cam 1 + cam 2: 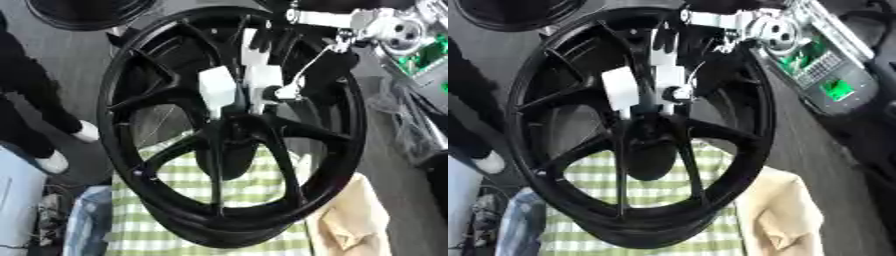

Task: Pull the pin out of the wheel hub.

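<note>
Black wheel hub point(229, 131) lies flat, one; one right hand point(262, 80) at its centre, grasp unclear.

Right hand point(262, 75) reaching down from upper right, pale fingers point(217, 90) extended, apparently straight.

Soft, even daylight; both views slightly blurred. Glare whitens the silver arm joint point(398, 30) at one o'clock; the black wheel point(229, 125) loses detail.
</note>
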